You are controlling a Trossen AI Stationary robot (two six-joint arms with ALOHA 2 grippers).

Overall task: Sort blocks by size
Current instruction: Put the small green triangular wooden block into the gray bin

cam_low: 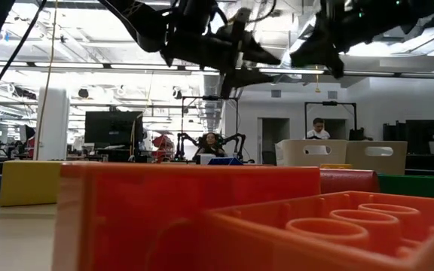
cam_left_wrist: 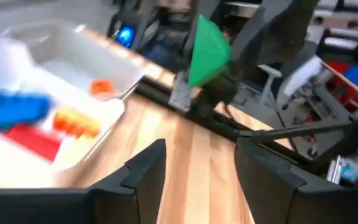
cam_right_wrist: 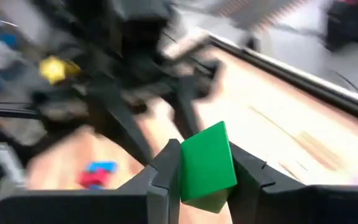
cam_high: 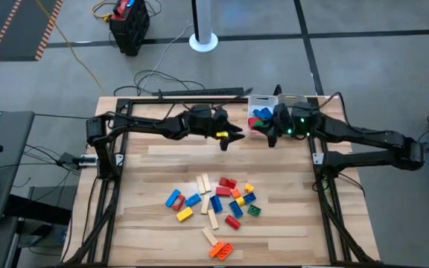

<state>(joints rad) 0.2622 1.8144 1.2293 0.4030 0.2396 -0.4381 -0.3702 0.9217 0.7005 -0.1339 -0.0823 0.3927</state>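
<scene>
High view showed you the table (cam_high: 274, 223) with both arms reaching in along its 12 o'clock edge. The loose blocks (cam_high: 216, 207) lay heaped at about 6 o'clock of the table's middle, well apart from either claw. The white tray (cam_high: 263, 99), already carrying a few sorted bricks, sat at roughly 1 o'clock on the table. Your left claw (cam_left_wrist: 197, 162) hung with its jaws apart and nothing between them. It pointed toward 3 o'clock, near the right claw (cam_high: 272, 135). The right claw was clamped narrow on one green block (cam_right_wrist: 207, 162), the block standing up out of the fingers. What your drop turned on, as I judged it: the tray lay just beside the right claw, toward 12 to 1 o'clock. That made the right arm clearly the nearer one to the tray.
</scene>
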